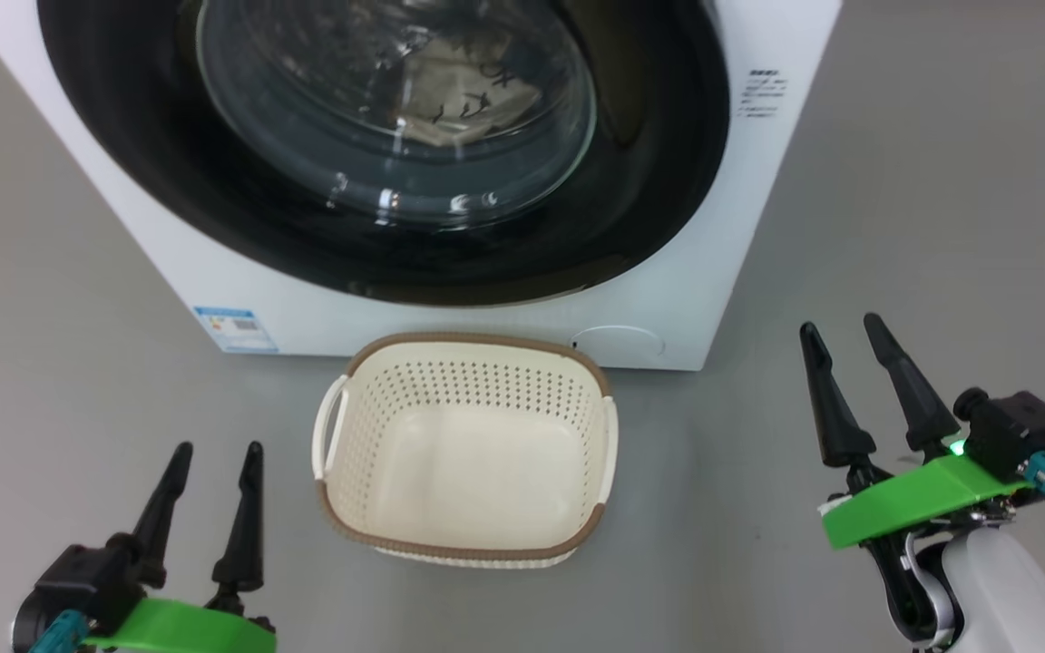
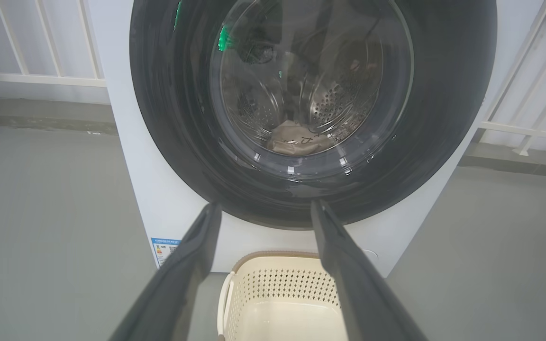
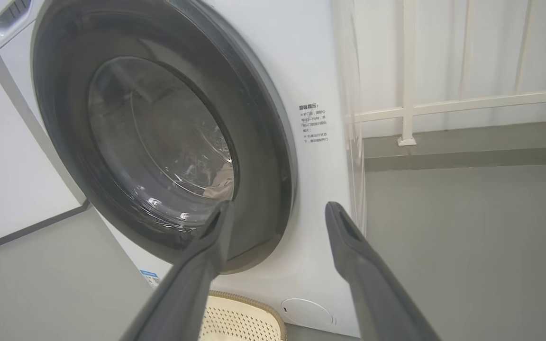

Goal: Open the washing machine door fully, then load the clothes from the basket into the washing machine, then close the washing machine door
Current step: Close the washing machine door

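Evidently near the end of a laundry run, the washing machine [image 1: 450, 308] is pictured with its door [image 1: 659, 181] shut flush against the white front. The clothes [image 1: 463, 95], cream cloth with black marks, are seen lying low in the steel drum behind the glass. The basket [image 1: 477, 345] is set on the grey floor [image 1: 60, 363] just in front of the machine, with nothing in it. The left end effector [image 1: 219, 448] and the right end effector [image 1: 840, 324] are held wide and empty on either side of the basket, well apart from the door. The clothes are judged soft and light, best gathered by a bunched fold. The door is judged stiff and heavy, its glossy rim slippery and its glass bowl fragile. Should it be opened, hold would best be taken at the rim's edge, though no handle can be made out.
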Robot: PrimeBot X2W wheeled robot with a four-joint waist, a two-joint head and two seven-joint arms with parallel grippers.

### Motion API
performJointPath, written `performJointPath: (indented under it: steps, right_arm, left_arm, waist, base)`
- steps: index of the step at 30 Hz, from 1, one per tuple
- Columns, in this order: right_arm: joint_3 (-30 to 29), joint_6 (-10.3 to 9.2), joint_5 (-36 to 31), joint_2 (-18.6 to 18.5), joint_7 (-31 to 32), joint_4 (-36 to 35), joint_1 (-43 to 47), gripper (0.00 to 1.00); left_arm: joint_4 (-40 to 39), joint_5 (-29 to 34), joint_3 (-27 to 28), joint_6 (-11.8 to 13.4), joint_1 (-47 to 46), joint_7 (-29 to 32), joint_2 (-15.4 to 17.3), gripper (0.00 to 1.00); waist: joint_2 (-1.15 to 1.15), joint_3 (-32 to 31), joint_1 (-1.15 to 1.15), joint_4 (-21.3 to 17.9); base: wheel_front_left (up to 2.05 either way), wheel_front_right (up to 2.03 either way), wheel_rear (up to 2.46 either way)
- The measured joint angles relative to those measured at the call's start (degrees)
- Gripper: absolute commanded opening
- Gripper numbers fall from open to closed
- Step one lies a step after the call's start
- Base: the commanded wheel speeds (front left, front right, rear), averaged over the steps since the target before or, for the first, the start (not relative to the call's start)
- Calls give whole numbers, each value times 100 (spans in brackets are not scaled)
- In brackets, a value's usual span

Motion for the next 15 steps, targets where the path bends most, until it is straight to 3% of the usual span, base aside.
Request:
performJointPath:
  steps: [15]
  right_arm:
    - [-249, 0, -43, -3, 1, -89, 608, 100]
  left_arm:
    - [1, -1, 232, 0, 552, 0, 107, 100]
  waist:
    - [0, -550, 0, -544]
  base:
    - [0, 0, 0]
